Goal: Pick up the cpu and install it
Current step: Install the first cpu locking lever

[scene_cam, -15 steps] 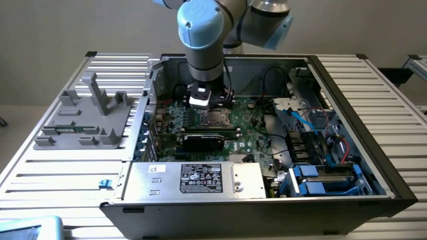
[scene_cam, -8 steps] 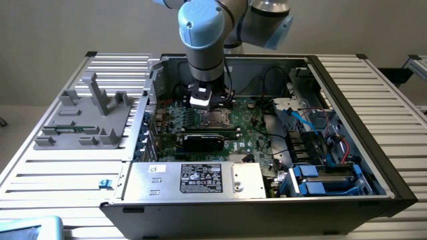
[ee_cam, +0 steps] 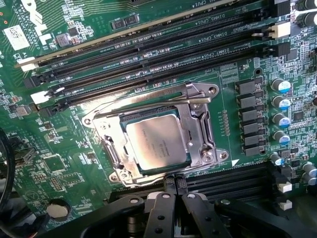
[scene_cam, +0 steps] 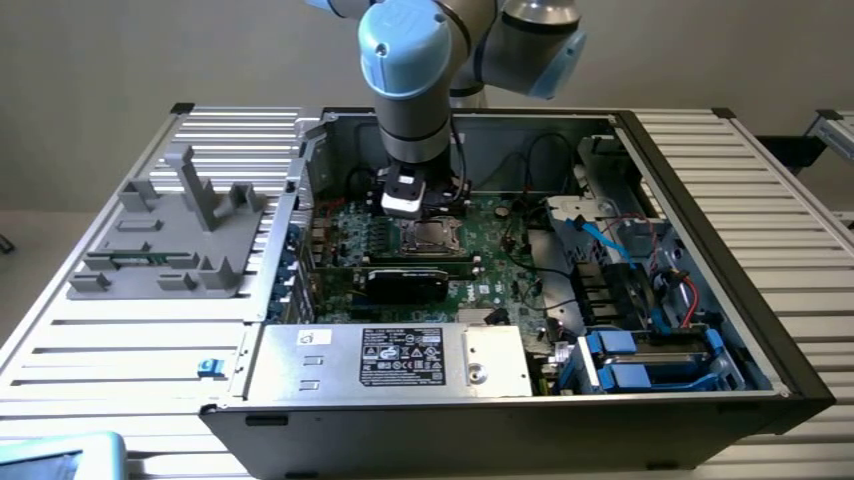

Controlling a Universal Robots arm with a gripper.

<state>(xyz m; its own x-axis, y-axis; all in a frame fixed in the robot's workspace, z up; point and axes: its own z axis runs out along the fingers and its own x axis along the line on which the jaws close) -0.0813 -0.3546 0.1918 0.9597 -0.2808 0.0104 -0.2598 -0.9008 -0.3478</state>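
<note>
The cpu (ee_cam: 156,139), a flat square chip with a silvery-grey top, lies inside the metal frame of the motherboard socket (ee_cam: 200,126). My gripper (ee_cam: 175,181) hovers just beside the socket's edge, its two black fingers pressed together with nothing between them. In the exterior view the arm reaches down into the open computer case, with the gripper (scene_cam: 406,210) just above the board and the cpu (scene_cam: 430,237) close by, toward the exterior view's right.
Long black memory slots (ee_cam: 148,54) run beside the socket, and a row of capacitors (ee_cam: 280,104) stands on its other side. A silver box with a black label (scene_cam: 400,358) fills the case's near side. Cables and blue drive bays (scene_cam: 641,350) sit at the exterior view's right; a grey fixture (scene_cam: 174,235) lies outside the case.
</note>
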